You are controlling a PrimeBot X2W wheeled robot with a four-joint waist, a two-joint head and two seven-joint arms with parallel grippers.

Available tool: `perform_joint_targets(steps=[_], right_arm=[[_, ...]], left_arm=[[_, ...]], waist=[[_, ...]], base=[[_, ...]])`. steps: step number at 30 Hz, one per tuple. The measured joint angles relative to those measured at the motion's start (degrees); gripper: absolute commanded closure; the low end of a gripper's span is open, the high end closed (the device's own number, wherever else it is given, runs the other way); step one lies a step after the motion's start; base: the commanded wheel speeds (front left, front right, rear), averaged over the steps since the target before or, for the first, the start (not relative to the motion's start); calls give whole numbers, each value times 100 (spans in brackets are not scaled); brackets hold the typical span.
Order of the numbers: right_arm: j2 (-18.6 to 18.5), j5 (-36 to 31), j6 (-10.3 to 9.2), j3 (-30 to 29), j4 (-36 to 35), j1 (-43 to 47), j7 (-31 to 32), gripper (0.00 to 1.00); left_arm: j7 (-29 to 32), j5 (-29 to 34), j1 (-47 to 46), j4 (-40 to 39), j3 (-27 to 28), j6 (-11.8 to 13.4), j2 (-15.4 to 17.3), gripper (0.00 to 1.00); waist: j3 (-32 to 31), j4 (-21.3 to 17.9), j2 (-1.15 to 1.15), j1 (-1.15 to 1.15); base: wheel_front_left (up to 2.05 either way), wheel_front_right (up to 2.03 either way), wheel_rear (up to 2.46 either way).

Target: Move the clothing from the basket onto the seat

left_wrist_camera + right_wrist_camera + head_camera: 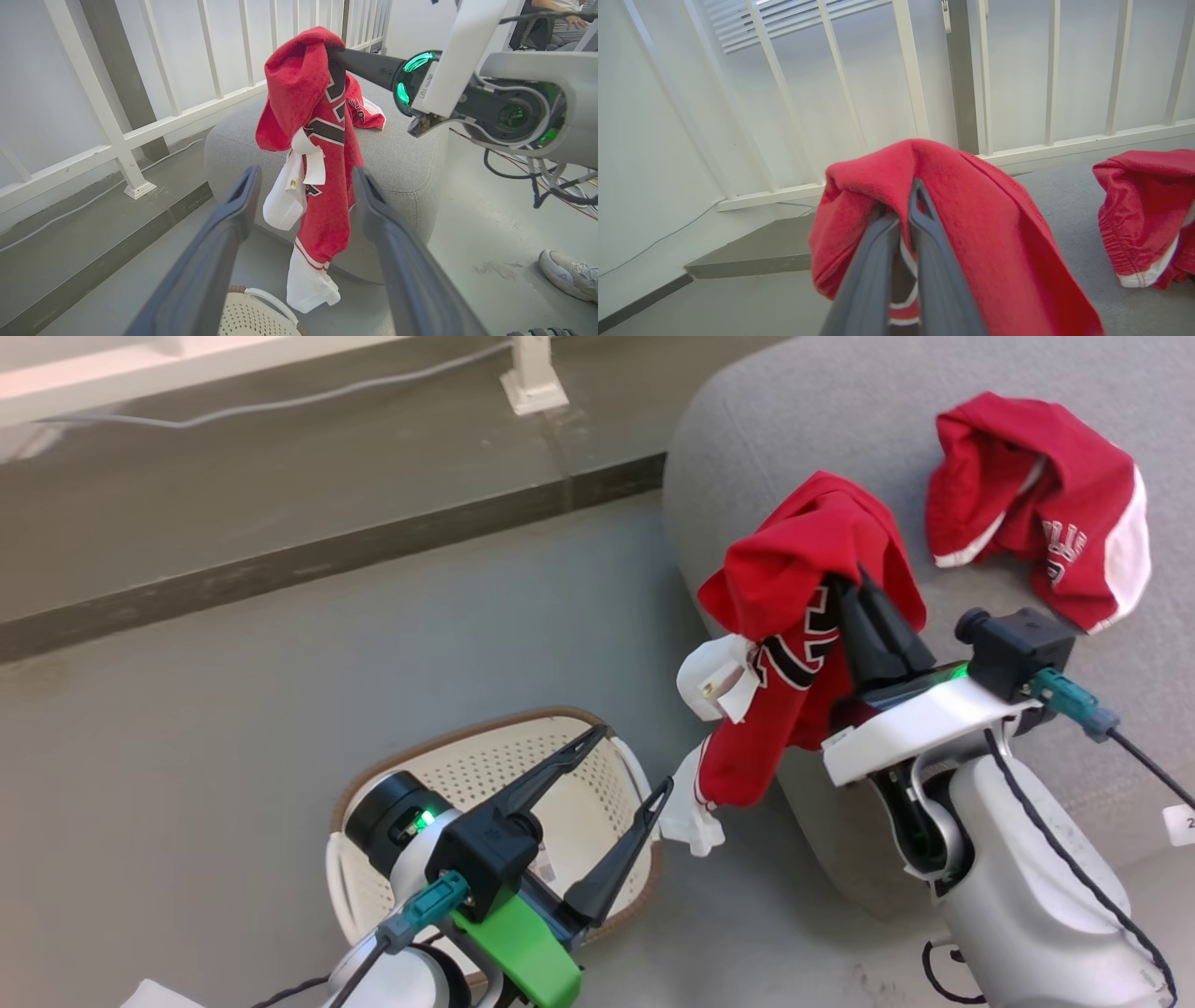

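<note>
Clothing is numbering two red pieces, beside one basket. Left gripper is hovering spread above the basket. Right gripper is pinching one piece, hanging lengthwise downward at the seat edge. The second piece is lying on the seat, right of that gripper.

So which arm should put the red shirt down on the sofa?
The right one, I'd say. The right gripper is shut on the red jersey, which hangs at the edge of the seat. The left gripper is open and empty, above the basket on the floor.
</note>
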Motion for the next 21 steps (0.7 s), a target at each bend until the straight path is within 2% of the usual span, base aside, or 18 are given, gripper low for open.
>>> perform_joint_targets(steps=[6, 21], right_arm=[[-12, 92, -91, -224, -83, -3, -1, 100], [73, 433, -40, -1037, -354, -500, -8, 100]], left_arm=[[41, 36, -15, -4, 4, 7, 27, 0], [110, 121, -313, -25, -22, 7, 86, 0]], waist=[[193, -232, 0, 0], [768, -692, 0, 0]], base=[[0, 0, 0], [0, 0, 0]])
